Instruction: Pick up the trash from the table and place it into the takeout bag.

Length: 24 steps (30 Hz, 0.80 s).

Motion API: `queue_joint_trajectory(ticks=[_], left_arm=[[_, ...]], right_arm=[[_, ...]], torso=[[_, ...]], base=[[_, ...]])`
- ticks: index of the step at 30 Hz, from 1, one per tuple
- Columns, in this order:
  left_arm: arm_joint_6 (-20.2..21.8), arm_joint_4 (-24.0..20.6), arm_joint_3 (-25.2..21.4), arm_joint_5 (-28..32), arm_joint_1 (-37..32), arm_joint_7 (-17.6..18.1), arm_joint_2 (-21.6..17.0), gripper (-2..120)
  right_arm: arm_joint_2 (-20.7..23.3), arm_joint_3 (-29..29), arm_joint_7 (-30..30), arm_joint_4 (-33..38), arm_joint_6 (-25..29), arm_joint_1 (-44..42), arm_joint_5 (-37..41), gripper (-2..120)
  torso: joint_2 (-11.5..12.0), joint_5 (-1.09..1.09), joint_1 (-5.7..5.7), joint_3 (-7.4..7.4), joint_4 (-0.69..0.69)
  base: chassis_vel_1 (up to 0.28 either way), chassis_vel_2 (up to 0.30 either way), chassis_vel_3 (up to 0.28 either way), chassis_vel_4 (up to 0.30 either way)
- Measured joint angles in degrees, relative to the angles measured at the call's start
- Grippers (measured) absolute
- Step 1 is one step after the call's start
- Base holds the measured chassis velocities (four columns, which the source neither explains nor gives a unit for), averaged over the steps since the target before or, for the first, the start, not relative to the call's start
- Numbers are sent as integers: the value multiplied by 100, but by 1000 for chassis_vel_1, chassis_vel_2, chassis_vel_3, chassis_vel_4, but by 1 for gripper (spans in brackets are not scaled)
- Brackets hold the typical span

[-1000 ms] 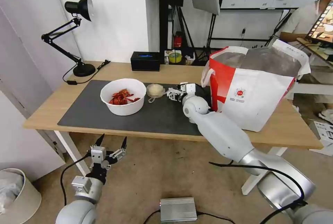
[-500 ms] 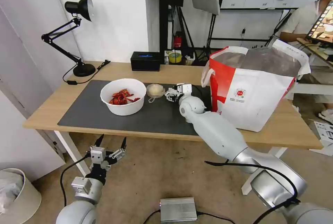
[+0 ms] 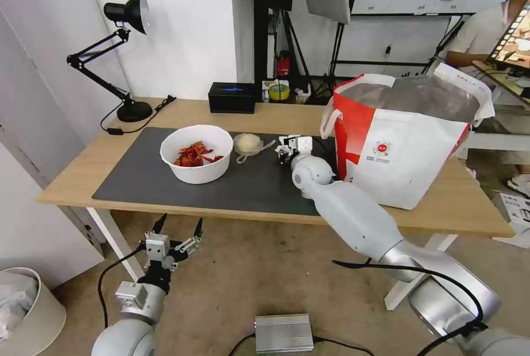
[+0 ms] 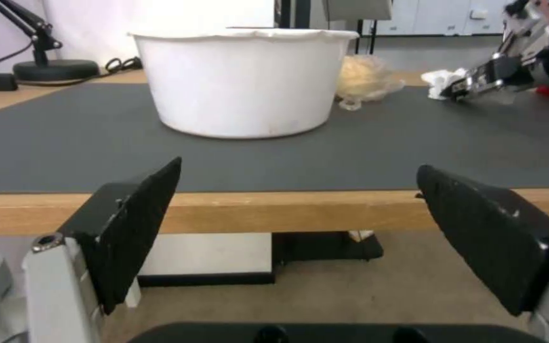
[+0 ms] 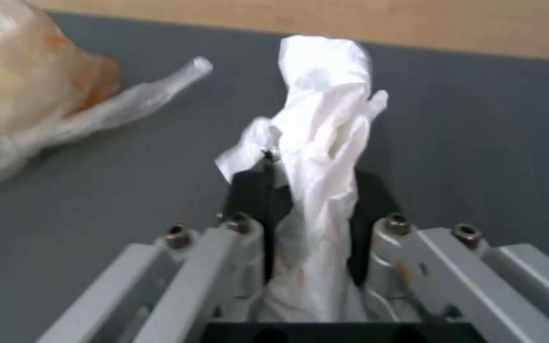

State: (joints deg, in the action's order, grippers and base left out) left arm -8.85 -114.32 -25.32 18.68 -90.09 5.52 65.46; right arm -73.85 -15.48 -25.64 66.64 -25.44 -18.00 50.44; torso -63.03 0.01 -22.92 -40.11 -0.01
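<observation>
Crumpled white tissue wad [image 5: 322, 157] stands upright, pinched between the right gripper [image 5: 310, 190] fingers over the mat [image 5: 478, 143].

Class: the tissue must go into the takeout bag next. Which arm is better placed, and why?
Right. The right gripper is shut on the tissue wad, beside the takeout bag. The left gripper hangs open just off the near table edge.
</observation>
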Motion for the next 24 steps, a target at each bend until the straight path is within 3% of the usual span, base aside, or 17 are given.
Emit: queue_joint_trajectory(ticks=[5, 6, 9, 17, 24], left_arm=[[-1, -16, 21, -5, 9, 5, -5, 100], [-1, -16, 21, -5, 9, 5, -5, 100], [-1, -40, 20, -6, -4, 11, -12, 100], [-1, -84, 37, -12, -42, 12, 4, 100], [1, -105, 151, -77, -37, 16, 22, 100]], right_arm=[[500, 33, -25, 1056, 22, -248, 254, 1], [500, 33, -25, 1056, 22, -248, 254, 1], [958, 79, -107, 2020, 22, -579, 445, 0], [1807, 458, -215, 3652, 16, -1371, 545, 0], [2718, 1544, -237, 5070, 51, -1880, 643, 0]], torso=[[-1, 0, 0, 1, 0], [-1, 0, 0, 1, 0], [0, 0, 0, 1, 1], [0, 1, 1, 1, -1], [0, 0, 1, 1, 0]], base=[[0, 0, 0, 0], [0, 0, 0, 0], [0, 0, 0, 0], [0, 0, 0, 0], [0, 0, 0, 0]])
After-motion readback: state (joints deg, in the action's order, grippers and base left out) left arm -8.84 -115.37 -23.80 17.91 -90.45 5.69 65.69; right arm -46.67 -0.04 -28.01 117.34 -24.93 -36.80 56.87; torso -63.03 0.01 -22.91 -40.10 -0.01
